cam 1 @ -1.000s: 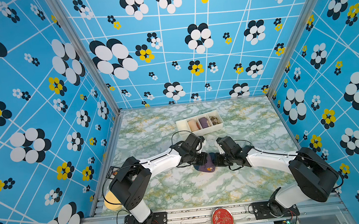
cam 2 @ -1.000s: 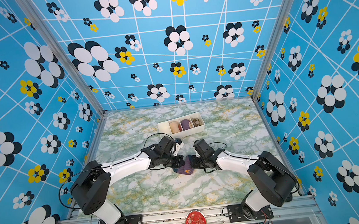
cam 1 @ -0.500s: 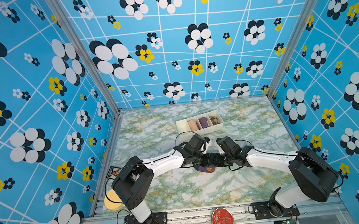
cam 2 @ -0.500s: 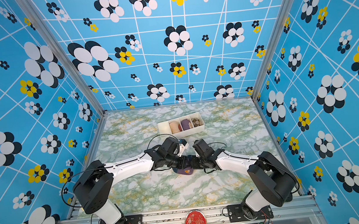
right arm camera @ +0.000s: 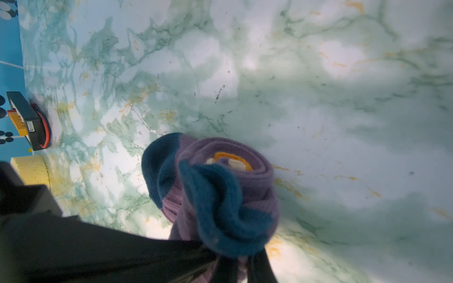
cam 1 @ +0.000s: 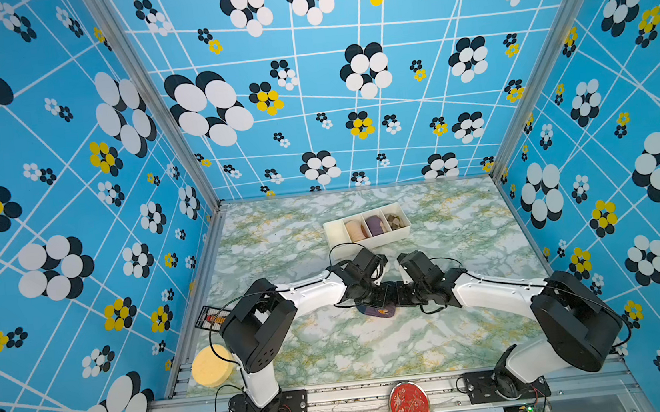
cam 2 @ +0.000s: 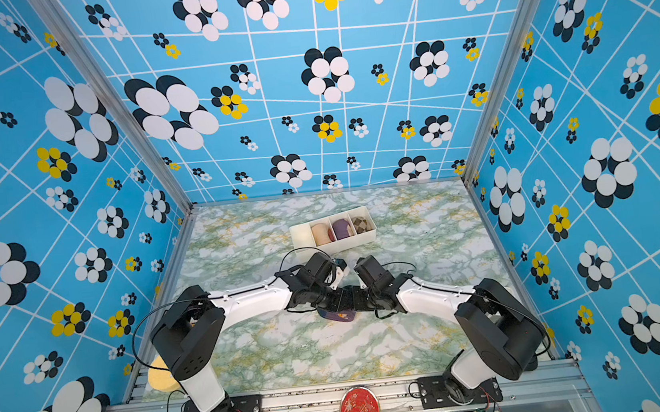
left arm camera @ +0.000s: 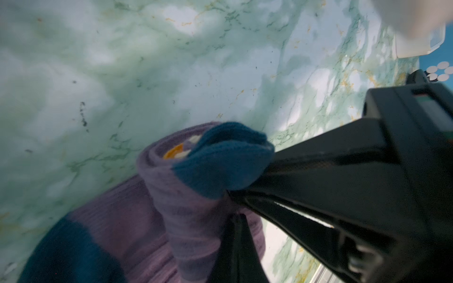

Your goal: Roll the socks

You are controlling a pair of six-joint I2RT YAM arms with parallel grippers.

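Purple knit: the socks (left arm camera: 196, 186) are wound into a tight coil, with the orange cuff at the core and the teal toe outermost. They are on the marble table (cam 1: 335, 352) between the two arms, in front of the white tray (cam 1: 333, 231).
Left gripper (cam 1: 383, 295): closed narrow, pinching the purple side of the coil.
Right gripper (cam 1: 403, 294): also clamped, biting the teal toe.
Just changed: over the last second the left gripper has slid in toward the right one. The tips now nearly meet above the coil, and less sock shows beneath them.
Meaning: the rolling looks mostly done — what seems left is wrapping the loose teal end over the coil so it holds.
Risk: releasing either pinch early would probably let the coil spring open.
Unclear: whether the coil rests on the table or hangs just off it.
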